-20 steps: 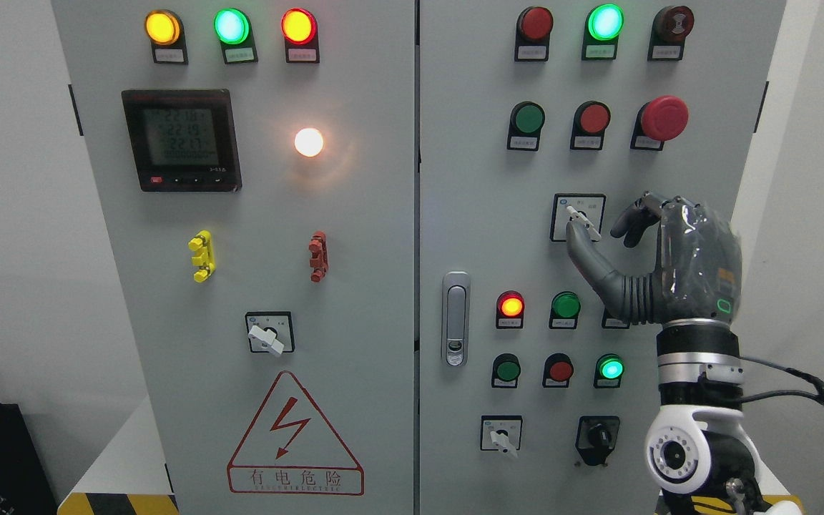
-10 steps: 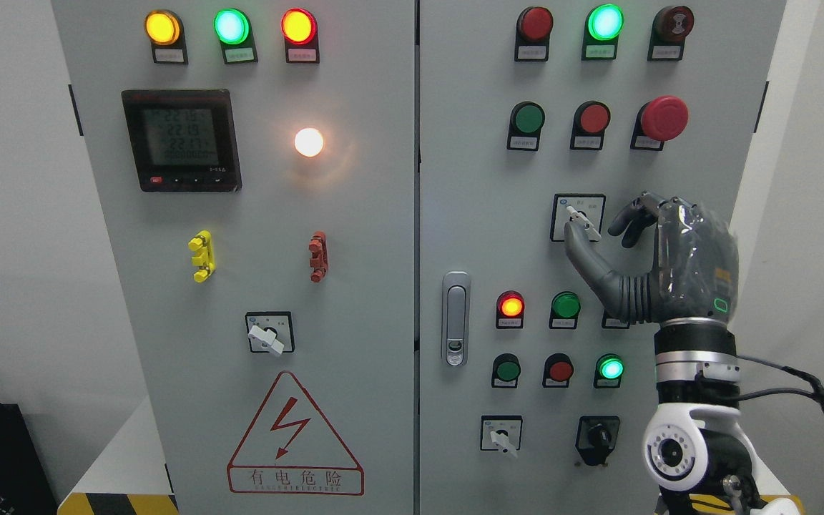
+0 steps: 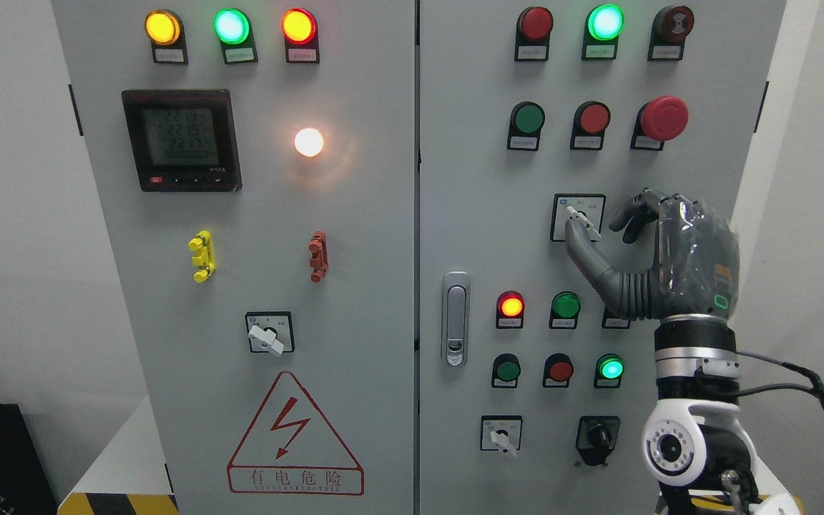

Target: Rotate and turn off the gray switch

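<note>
Grey two-door control cabinet [image 3: 355, 236] against white walls, filling most of the view. Gray switch [image 3: 582, 223] on right door, mid-height, in a square plate, lever tilted up-left to down-right. Right hand [image 3: 616, 232] raised in front of it: thumb tip touching the lever's upper-left end, fingers curled just beside its right, not closed on it. Bare panel left of switch; red mushroom button [image 3: 663, 118] above; indicator lamps below. Left hand out of view.
</note>
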`<state>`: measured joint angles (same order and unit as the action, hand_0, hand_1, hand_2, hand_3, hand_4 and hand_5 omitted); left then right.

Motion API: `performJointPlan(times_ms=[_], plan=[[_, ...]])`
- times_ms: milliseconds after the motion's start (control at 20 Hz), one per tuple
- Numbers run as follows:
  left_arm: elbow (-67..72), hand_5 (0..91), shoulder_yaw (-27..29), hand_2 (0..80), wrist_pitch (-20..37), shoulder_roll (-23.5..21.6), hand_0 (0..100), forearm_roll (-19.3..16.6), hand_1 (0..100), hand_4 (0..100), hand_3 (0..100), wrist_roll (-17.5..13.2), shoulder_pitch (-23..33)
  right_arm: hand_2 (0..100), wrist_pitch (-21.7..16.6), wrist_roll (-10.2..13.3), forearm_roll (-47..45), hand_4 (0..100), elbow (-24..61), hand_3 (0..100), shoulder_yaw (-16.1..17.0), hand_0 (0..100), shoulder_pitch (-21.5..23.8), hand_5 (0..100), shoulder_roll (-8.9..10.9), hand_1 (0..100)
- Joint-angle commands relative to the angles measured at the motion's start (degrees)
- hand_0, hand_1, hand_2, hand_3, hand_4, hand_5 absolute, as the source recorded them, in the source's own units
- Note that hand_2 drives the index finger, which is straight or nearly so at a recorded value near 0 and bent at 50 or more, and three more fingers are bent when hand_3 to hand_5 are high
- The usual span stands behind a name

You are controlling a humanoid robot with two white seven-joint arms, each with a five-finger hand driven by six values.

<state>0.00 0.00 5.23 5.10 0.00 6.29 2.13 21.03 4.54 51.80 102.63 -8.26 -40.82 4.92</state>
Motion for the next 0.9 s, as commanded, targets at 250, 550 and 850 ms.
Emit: performJointPlan(times_ms=[250, 550, 850], plan=[[1.32, 0.0, 1.85, 0.0, -0.05, 0.00, 12, -0.44, 39, 0, 0, -0.05, -0.02, 63, -0.02, 0.03, 0.14, 61, -0.85, 78, -0.17, 13, -0.49, 74, 0.00, 35], [1.32, 0.0, 1.85, 0.0, -0.05, 0.00, 12, -0.44, 39, 0, 0, -0.05, -0.02, 64, -0.02, 0.03, 0.14, 61, -1.29, 79, -1.05, 13, -0.75, 74, -0.08, 35], [1.32, 0.0, 1.85, 0.0, -0.05, 0.00, 12, -0.44, 39, 0, 0, 0.03, -0.02, 64, -0.02, 0.11, 0.23, 62, -1.73, 79, -1.23, 13, -0.84, 74, -0.17, 36]])
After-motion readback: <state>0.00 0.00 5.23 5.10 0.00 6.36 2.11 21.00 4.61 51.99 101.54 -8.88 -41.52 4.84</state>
